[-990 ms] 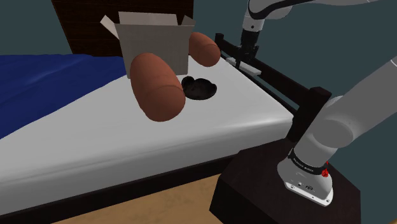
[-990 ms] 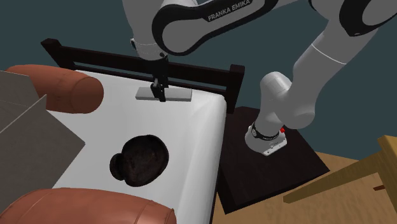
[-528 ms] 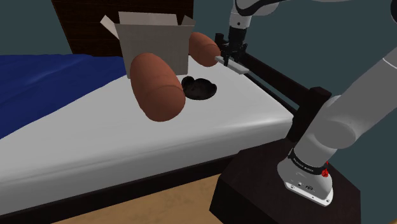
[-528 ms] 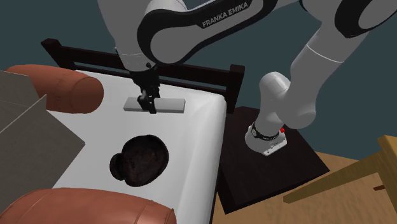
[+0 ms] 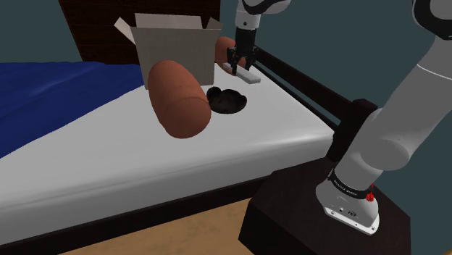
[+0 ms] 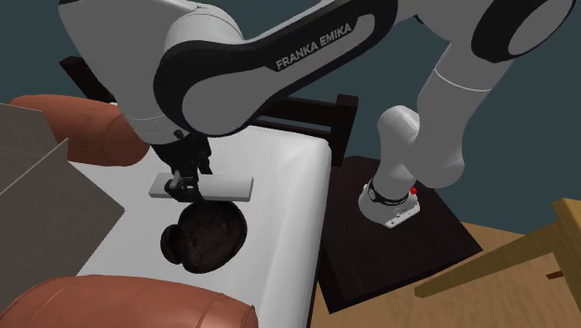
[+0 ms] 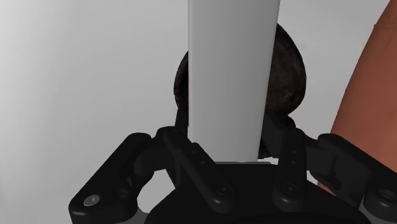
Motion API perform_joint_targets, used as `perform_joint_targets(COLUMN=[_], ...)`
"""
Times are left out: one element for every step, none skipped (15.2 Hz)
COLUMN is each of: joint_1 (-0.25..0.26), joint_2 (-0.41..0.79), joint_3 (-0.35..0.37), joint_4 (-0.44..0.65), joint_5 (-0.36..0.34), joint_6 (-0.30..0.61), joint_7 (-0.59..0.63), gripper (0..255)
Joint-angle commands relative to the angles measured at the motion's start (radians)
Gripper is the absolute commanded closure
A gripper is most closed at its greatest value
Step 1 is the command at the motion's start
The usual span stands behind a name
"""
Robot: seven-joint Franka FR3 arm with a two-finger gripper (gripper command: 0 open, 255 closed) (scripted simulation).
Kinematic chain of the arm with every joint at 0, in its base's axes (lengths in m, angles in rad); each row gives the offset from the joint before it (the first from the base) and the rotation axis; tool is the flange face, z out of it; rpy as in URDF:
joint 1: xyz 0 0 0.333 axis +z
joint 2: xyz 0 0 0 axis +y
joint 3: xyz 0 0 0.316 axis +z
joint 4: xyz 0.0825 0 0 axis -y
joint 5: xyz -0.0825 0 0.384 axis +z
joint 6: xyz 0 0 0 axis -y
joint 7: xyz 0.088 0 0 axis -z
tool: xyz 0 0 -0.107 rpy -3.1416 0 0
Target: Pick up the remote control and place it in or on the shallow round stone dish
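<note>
You have the gripper (image 6: 183, 182) clamped on the pale grey remote control (image 6: 222, 189) near one end, and the rest of the bar sticks out level to one side of the fingers. Just under the hand sits the dark, round stone dish (image 6: 207, 235) on the white bed (image 6: 289, 186) — in the wrist view the remote control (image 7: 232, 70) runs straight across it. A brown bolster (image 6: 140, 303) lies beyond the dish.

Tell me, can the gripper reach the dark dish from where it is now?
Probably yes. The gripper, shut on the grey remote, hangs over the dish, with nothing between them; the brown cushions lie off to the sides.
</note>
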Motion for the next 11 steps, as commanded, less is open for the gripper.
perform_joint_targets(joint_1=[0.019,0.026,0.026,0.026,0.026,0.026,0.026,0.026,0.026,0.026,0.026], joint_2=[0.043,0.062,0.063,0.065,0.066,0.068,0.070,0.072,0.074,0.076,0.079], joint_3=[0.022,0.029,0.029,0.029,0.029,0.029,0.029,0.029,0.029,0.030,0.030], joint_4=[0.047,0.071,0.058,0.046,0.034,0.023,0.012,0.000,-0.010,-0.021,-0.031], joint_5=[0.004,0.004,0.004,0.004,0.004,0.005,0.005,0.005,0.005,0.005,0.005], joint_6=[-0.003,-0.007,0.006,0.020,0.033,0.046,0.059,0.072,0.085,0.099,0.112], joint_7=[0.040,0.055,0.055,0.055,0.055,0.054,0.054,0.054,0.054,0.053,0.053], gripper=[255,255,255,255,255,255,255,255,255,255,255])
